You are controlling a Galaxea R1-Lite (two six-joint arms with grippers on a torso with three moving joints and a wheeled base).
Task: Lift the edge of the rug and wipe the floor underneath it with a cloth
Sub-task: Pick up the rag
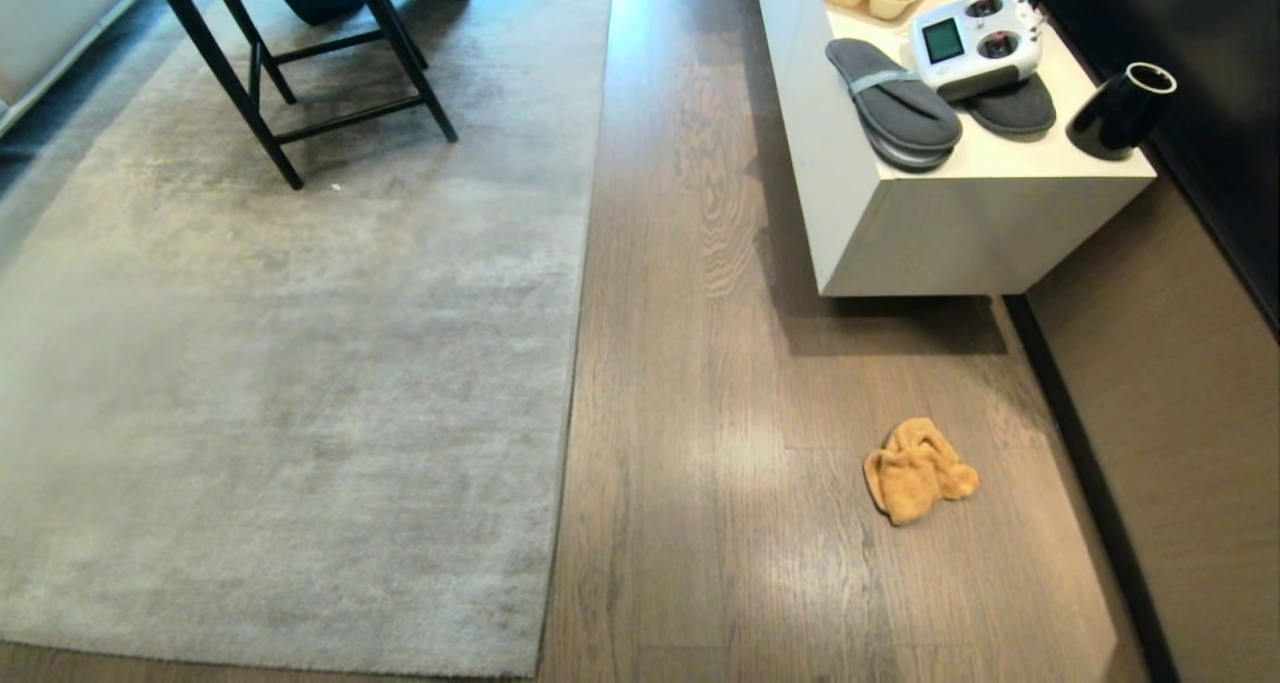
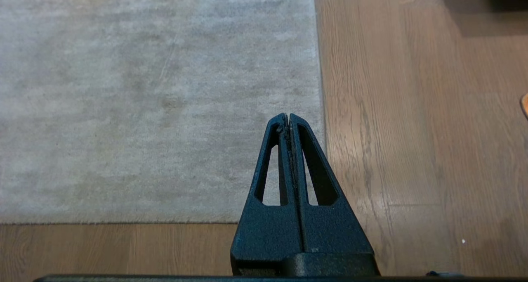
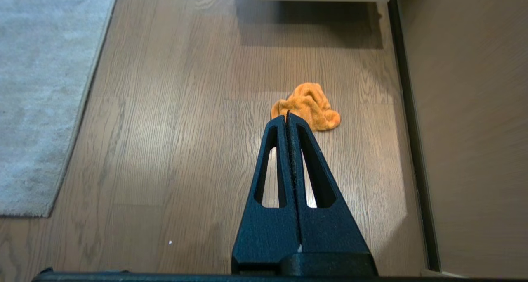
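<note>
A large pale grey rug lies flat on the left, and its straight rug edge (image 1: 582, 293) runs beside the brown plank floor (image 1: 700, 413). The orange cloth (image 1: 918, 470) lies crumpled on the floor to the right, near the wall. Neither arm shows in the head view. My left gripper (image 2: 287, 115) hangs shut and empty above the rug's near right corner, by the rug edge (image 2: 320, 88). My right gripper (image 3: 286, 114) is also shut and empty, well above the floor, with the cloth (image 3: 310, 104) just beyond its tips.
A white low cabinet (image 1: 930, 233) stands at the right back, carrying grey slippers (image 1: 893, 103), a remote controller (image 1: 978, 41) and a black cup (image 1: 1120, 109). Black chair legs (image 1: 300, 73) stand on the rug's far end. A wall with a dark skirting (image 1: 1090, 483) bounds the right side.
</note>
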